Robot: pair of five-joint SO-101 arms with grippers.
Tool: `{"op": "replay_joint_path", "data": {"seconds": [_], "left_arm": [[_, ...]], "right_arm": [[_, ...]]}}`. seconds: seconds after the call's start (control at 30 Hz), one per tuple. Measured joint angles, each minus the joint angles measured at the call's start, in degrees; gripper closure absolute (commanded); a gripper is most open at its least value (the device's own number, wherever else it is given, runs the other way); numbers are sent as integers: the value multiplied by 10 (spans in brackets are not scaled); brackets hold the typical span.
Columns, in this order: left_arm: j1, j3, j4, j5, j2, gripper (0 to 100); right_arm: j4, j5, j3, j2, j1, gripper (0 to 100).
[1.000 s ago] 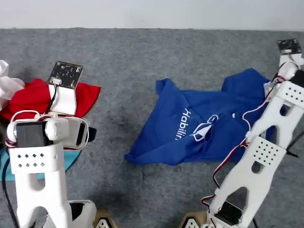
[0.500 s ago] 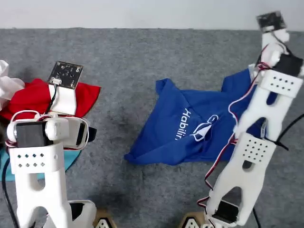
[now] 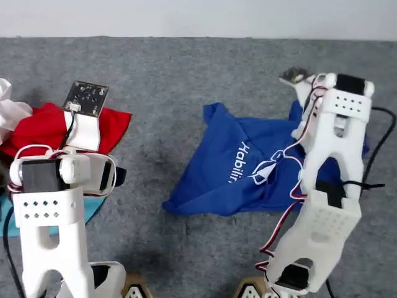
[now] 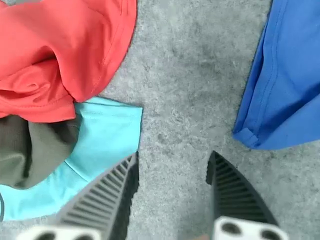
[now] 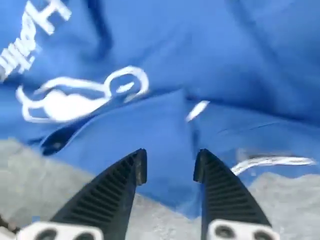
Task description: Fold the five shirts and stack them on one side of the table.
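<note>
A crumpled blue shirt (image 3: 248,164) with white print lies right of the table's middle. My right arm (image 3: 338,124) stands over its right part. In the right wrist view my right gripper (image 5: 170,159) hangs open just above the blue shirt (image 5: 200,60), nothing between its fingers. At the left, a red shirt (image 3: 37,127), a white shirt (image 3: 9,108) and a cyan shirt (image 3: 93,208) lie in a heap under my left arm (image 3: 62,180). My left gripper (image 4: 172,167) is open over bare table, between the cyan shirt (image 4: 95,145) and a corner of the blue shirt (image 4: 285,75).
A dark grey garment (image 4: 35,145) lies tucked between the red shirt (image 4: 65,50) and the cyan one. Grey carpet-like table surface (image 3: 161,81) stretches between the heap and the blue shirt. A white wall edge (image 3: 186,18) runs along the back.
My right arm has swung in from the table's far right edge toward the left and now stands over the blue shirt. The left arm and the shirts have not moved.
</note>
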Motion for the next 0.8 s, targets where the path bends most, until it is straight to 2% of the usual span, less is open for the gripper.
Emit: {"op": "replay_joint_path", "data": {"seconds": [0.27,0.57,0.63,0.73,0.8], "left_arm": [[0,33,2,0,0,783],[0,37,2,0,0,783],[0,37,2,0,0,783],[0,37,2,0,0,783],[0,37,2,0,0,783]], "right_arm": [[-55,-4,20,3,-11,812],[-82,-4,20,86,-17,817],[-86,-4,20,97,-18,854],[-97,-4,20,106,-21,975],[-102,-4,20,106,-21,984]]}}
